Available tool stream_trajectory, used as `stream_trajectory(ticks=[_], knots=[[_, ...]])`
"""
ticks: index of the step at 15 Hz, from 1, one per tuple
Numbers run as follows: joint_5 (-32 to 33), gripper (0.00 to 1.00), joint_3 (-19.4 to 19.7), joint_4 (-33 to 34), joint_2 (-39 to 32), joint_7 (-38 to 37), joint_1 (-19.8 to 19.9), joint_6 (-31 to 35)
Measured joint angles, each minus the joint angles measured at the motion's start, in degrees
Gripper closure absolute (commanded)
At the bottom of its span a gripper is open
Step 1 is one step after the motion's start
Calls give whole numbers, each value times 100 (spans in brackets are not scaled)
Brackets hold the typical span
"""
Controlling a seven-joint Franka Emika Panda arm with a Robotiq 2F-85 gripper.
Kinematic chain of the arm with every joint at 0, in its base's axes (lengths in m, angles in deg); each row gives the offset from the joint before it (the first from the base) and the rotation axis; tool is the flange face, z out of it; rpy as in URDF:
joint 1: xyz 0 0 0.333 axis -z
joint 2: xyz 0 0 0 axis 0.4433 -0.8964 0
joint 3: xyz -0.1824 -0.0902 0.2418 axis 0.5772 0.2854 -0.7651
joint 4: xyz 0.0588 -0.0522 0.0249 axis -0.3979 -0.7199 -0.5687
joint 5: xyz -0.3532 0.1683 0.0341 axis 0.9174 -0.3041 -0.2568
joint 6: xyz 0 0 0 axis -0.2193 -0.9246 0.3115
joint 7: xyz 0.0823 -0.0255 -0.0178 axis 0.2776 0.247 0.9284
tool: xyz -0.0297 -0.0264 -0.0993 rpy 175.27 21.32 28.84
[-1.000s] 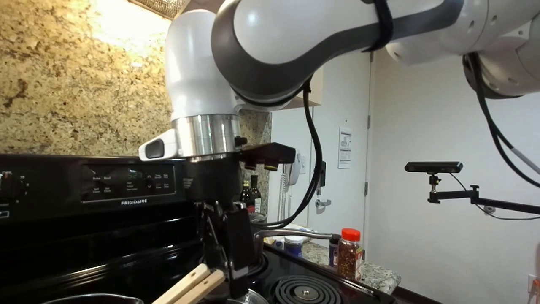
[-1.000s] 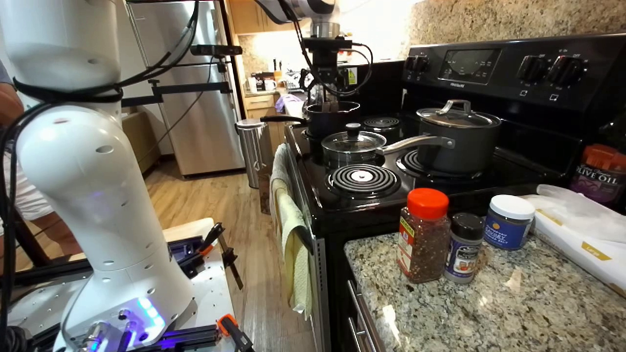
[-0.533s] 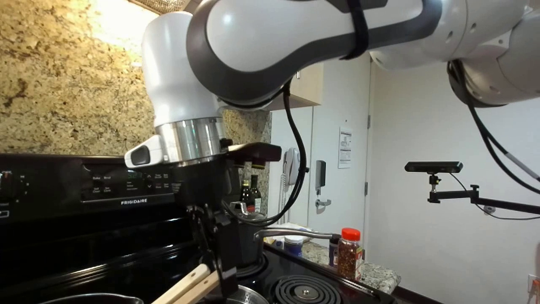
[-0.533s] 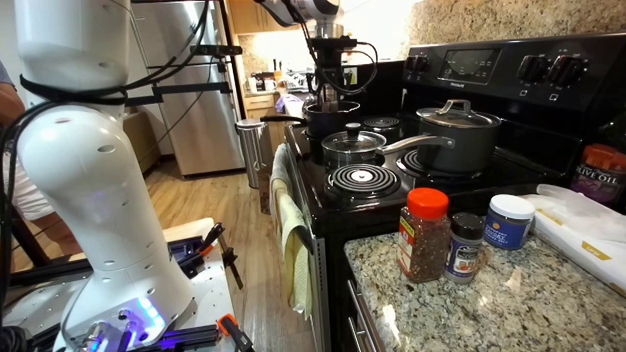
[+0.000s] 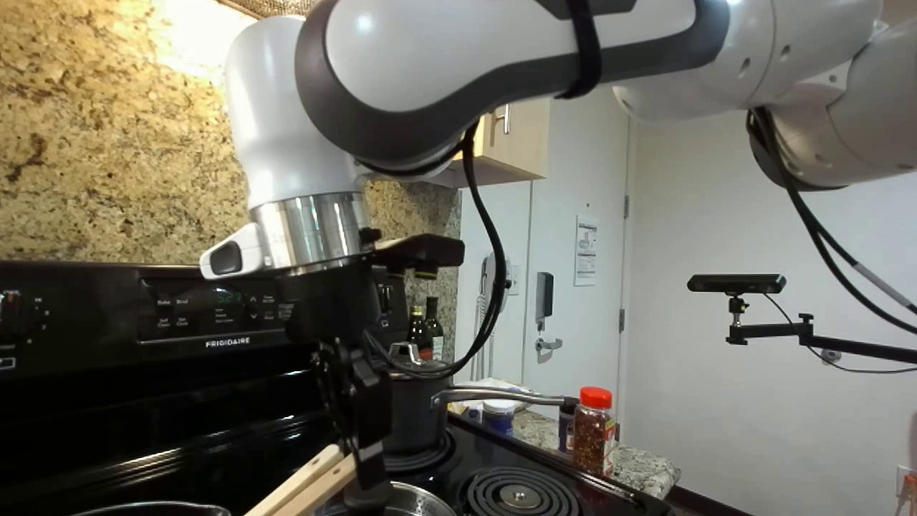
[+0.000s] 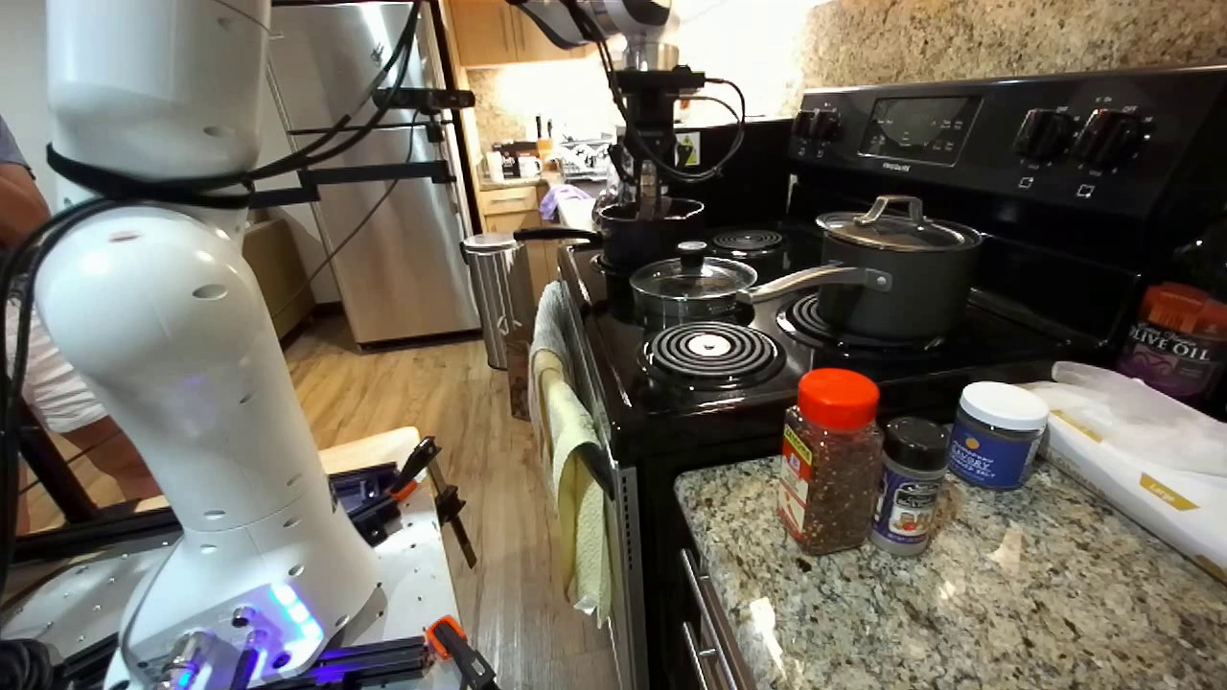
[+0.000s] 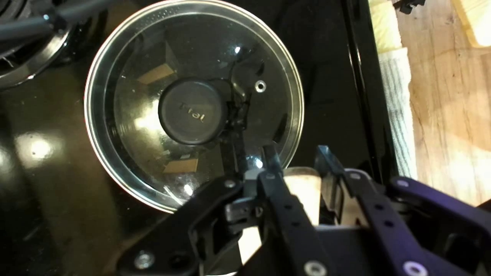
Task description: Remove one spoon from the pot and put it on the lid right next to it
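Note:
Two pale wooden spoon handles lean out of the black pot (image 6: 652, 235), whose dark rim (image 5: 154, 509) just shows in an exterior view. Their bowls are hidden inside it. My gripper (image 7: 296, 149) is shut on one spoon (image 7: 307, 189), the handle's end lying between its fingers. A second spoon (image 5: 295, 479) rests close beside it, outside the grip. The glass lid (image 7: 191, 111) with a round black knob lies on the stove, just ahead of the fingertips in the wrist view. In an exterior view the lid (image 6: 694, 278) sits in front of the pot.
A large dark lidded pot (image 6: 896, 287) stands on the back burner, its silvery handle reaching toward the lid. Beside the lid is a bare coil burner (image 6: 711, 353). Seasoning jars (image 6: 832, 460) line the counter. A towel (image 6: 570, 479) hangs at the stove's front edge.
The gripper has moved left in an exterior view and closed on a spoon handle. Both handles and the pot's rim have shifted slightly left with it.

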Motion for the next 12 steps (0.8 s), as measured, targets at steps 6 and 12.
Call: stream_trajectory(ticks=[6,12], knots=[[0,86,8,116,109,-13,8,-86],[-96,86,79,-5,700,-308,146,-72]])
